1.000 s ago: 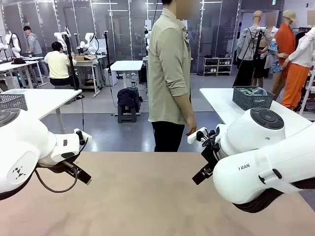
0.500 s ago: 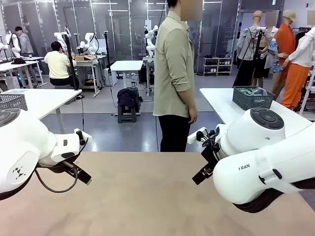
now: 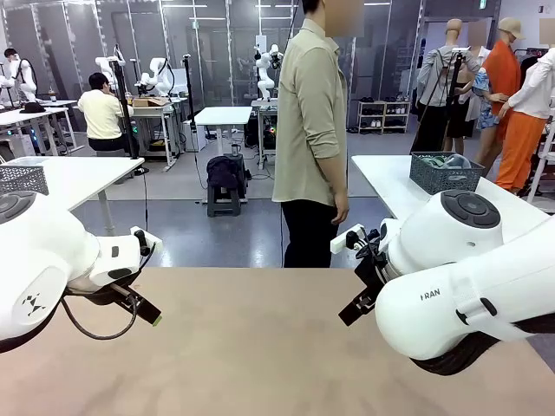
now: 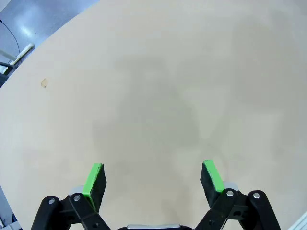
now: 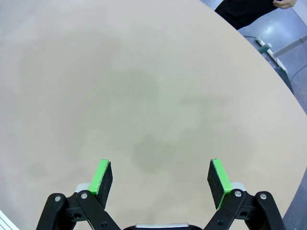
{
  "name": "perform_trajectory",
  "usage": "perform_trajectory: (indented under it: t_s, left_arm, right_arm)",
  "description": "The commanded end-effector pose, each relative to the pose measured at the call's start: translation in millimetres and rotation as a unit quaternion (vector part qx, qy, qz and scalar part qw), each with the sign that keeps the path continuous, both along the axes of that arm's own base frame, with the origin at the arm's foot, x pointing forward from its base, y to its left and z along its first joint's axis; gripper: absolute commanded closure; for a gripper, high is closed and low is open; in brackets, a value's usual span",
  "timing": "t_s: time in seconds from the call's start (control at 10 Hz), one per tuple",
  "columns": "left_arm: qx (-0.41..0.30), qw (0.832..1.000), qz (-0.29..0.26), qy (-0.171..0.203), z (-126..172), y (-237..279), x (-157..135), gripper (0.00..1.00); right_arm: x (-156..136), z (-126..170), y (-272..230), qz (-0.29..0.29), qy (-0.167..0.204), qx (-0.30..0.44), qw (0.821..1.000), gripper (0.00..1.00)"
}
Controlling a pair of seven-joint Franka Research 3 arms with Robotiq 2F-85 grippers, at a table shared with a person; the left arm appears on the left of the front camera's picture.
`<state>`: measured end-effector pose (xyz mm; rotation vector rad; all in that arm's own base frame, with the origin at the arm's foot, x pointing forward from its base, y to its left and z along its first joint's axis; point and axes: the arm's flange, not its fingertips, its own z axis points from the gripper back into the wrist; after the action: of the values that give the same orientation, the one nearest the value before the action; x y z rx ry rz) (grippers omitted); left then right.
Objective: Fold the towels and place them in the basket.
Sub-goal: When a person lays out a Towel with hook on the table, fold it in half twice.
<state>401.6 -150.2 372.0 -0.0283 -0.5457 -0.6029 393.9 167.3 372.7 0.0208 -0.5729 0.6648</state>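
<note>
Both pincers released and carrying nothing: left pincer (image 4: 153, 167) and right pincer (image 5: 159, 165) hang over the worktop (image 3: 260, 347). The basket (image 3: 445, 173) sits at 2 o'clock on a side table (image 3: 386, 178), with bunched cloth inside, probably the towels. Expect them light and limp, so you should pinch 1 corner or hem.

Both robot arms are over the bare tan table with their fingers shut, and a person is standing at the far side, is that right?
Not quite: the fingers are open, not shut. The left wrist view shows the left gripper spread wide and empty; the right wrist view shows the same for the right gripper. The rest is right.
</note>
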Motion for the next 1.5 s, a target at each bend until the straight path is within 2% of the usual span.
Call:
perform_trajectory:
  t_s: [0.0,0.2,0.4,0.8,1.1,1.2,1.4]
  left_arm:
    - [0.000,1.000,0.000,0.000,0.0,0.0,0.0,0.00]
    - [-0.004,1.000,-0.006,0.009,7.1,-3.8,-5.1,0.00]
    - [-0.029,0.999,-0.033,0.029,25.7,-2.6,-14.4,0.00]
    - [-0.152,0.981,-0.083,0.086,62.2,20.4,-18.5,0.00]
    - [-0.296,0.938,-0.144,0.112,69.1,54.9,-2.6,0.00]
    - [-0.354,0.913,-0.164,0.117,65.9,70.9,2.0,0.00]
    - [-0.465,0.854,-0.200,0.125,57.2,108.3,2.5,0.00]
  right_arm:
    - [0.0,0.0,0.0,0.000,0.000,0.000,1.000,0.00]
    - [-4.9,10.2,-3.1,-0.002,0.001,0.016,1.000,0.00]
    - [-11.5,30.0,-8.6,0.011,0.011,0.084,0.996,0.00]
    - [-22.4,79.6,-48.0,0.018,0.056,0.229,0.972,0.00]
    - [-14.9,77.9,-86.5,0.012,0.089,0.363,0.927,0.00]
    - [-13.6,73.3,-99.6,0.011,0.098,0.407,0.908,0.00]
    - [-19.1,68.6,-133.4,0.011,0.098,0.515,0.852,0.00]
